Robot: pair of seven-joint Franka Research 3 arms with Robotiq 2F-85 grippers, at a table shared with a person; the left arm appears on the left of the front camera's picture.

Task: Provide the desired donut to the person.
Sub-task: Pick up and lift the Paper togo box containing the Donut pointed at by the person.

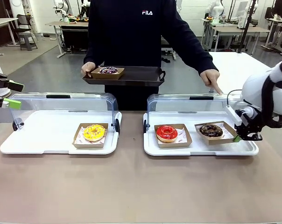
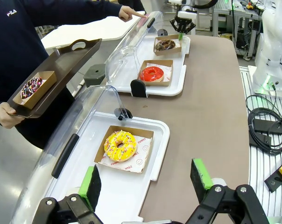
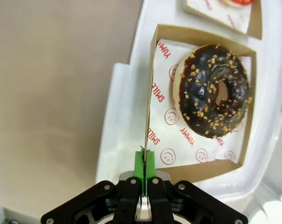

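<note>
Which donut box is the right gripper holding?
The chocolate donut's box, rightmost in the right tray; the right gripper pinches its wall. The red donut's box and yellow donut's box sit free.

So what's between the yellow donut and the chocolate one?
The red donut, in its own cardboard box, on the same white tray as the chocolate donut. The front view shows it, with the yellow donut farther left.

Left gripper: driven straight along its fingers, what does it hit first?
Likely the white tray holding the yellow donut, short of the donut itself, though depth is unclear. The left gripper is open and empty.
</note>
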